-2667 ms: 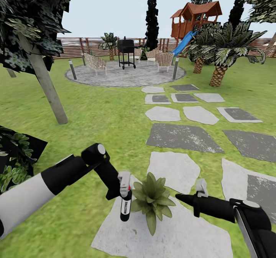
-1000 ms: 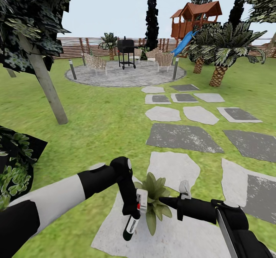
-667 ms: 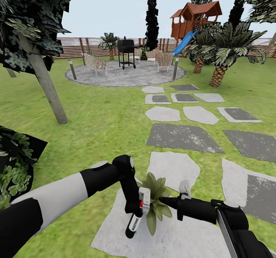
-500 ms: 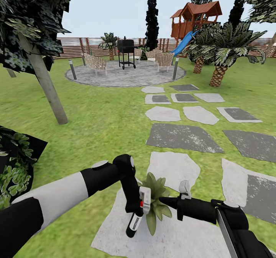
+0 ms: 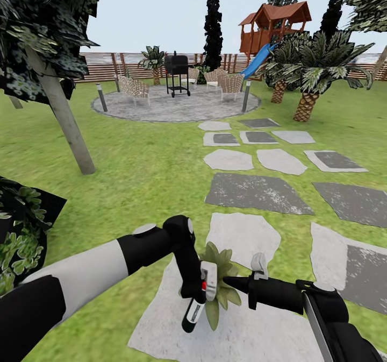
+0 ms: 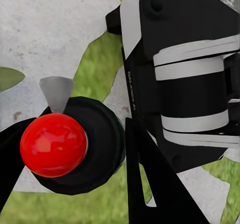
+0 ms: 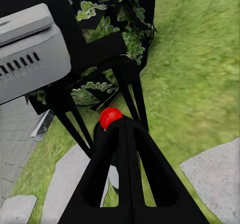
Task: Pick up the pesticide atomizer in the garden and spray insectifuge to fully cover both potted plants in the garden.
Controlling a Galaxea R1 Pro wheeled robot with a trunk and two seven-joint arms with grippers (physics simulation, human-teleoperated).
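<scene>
Since the earliest frame my left arm has swung inward and carried the pesticide atomizer (image 5: pixel 198 296) from beside the potted plant (image 5: pixel 219 281) to right against its near leaves, and the bottle now hangs tilted, base down toward the pale stepping stone (image 5: pixel 252 329); over the last half second it has only crept a little closer. My right arm has also slid in from the right and now sits level.

My left gripper (image 5: pixel 194 292) is clamped on the atomizer around its upper body, just under the red knob; from the left wrist camera I see the round red knob on its top sitting between the dark fingers (image 6: pixel 150 184). The gripper's pale camera housing is by the rosette.

My right gripper (image 5: pixel 231 283) has its fingers pressed together into a single point with nothing between them, the tip just beside the leaves and the left gripper's camera housing.

I judge the bottle light and rigid, smooth plastic that could twist in a two-finger pinch, so the hold high near the knob seems right: it keeps the nozzle steady. The trigger itself looks small and probably stiff. The plant's leaves are soft; I would avoid pushing into them.
</scene>
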